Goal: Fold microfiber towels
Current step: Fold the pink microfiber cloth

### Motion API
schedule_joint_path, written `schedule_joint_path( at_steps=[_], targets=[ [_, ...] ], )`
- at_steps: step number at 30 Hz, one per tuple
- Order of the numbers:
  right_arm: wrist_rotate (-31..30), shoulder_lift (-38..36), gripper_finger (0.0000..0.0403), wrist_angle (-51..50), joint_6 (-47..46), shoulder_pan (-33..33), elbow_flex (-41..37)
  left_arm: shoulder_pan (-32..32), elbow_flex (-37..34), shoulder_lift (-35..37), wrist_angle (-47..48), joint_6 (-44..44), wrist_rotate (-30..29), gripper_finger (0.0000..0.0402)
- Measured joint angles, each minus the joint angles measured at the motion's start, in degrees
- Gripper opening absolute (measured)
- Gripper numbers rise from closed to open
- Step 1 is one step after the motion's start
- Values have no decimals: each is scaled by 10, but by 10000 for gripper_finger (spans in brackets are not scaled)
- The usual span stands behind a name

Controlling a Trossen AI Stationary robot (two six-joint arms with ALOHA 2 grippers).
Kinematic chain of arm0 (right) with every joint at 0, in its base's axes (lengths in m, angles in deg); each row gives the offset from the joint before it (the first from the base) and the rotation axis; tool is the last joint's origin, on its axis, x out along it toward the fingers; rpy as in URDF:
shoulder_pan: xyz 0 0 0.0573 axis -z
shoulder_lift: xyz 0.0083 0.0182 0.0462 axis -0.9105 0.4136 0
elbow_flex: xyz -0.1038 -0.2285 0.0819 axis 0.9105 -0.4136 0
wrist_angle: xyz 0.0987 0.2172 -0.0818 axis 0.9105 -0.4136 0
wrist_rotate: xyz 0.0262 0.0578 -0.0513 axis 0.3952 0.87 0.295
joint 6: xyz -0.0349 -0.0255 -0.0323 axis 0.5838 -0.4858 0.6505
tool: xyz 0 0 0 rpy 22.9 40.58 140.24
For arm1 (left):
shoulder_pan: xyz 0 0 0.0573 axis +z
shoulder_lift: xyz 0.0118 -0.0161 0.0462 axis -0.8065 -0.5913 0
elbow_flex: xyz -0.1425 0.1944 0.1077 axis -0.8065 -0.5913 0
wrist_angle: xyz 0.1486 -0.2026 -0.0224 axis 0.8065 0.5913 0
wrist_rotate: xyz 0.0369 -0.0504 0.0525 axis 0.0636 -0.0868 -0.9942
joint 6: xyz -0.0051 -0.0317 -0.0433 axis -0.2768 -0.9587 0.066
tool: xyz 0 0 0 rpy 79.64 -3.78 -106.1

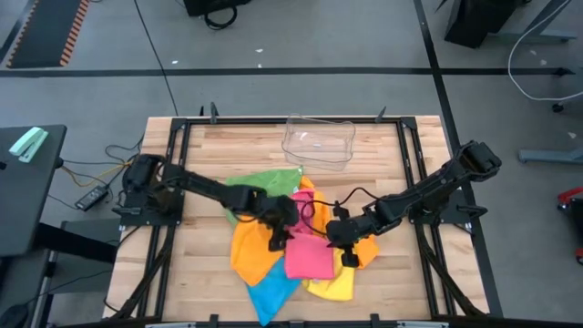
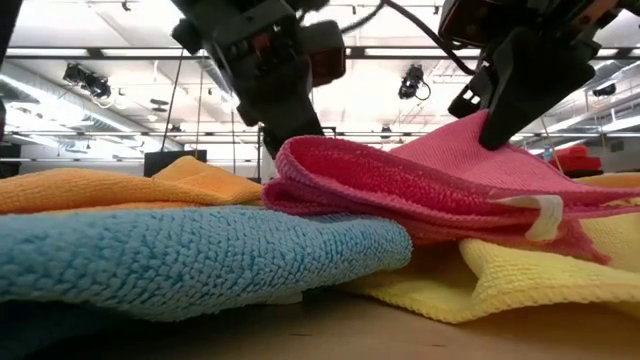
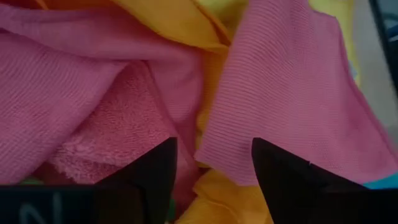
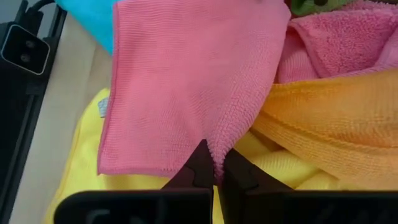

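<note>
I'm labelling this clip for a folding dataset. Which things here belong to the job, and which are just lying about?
Job:
pink towel, pinched by the right end effector
orange towel
yellow towel
blue towel
green towel
left end effector, open over the pink towel

Lying about:
clear plastic tray

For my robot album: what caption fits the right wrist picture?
Right gripper shut on the pink towel's edge, above yellow and orange towels.
</note>
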Motion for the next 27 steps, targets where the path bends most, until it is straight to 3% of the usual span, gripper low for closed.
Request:
schedule_joint_path(
  at_steps=[6, 16, 21, 27],
  targets=[
    [-9, 0, 7, 0, 4, 0, 0, 36, 0, -20, -9, 4, 131, 222],
    [-11, 0, 6, 2, 8, 0, 0, 43, 1, -52, -43, 15, 235, 218],
    [-11, 1, 6, 2, 8, 0, 0, 42, 0, -51, -40, 16, 252, 198],
    [-11, 1, 6, 1, 8, 0, 0, 43, 0, -42, -35, 41, 252, 138]
  ],
)
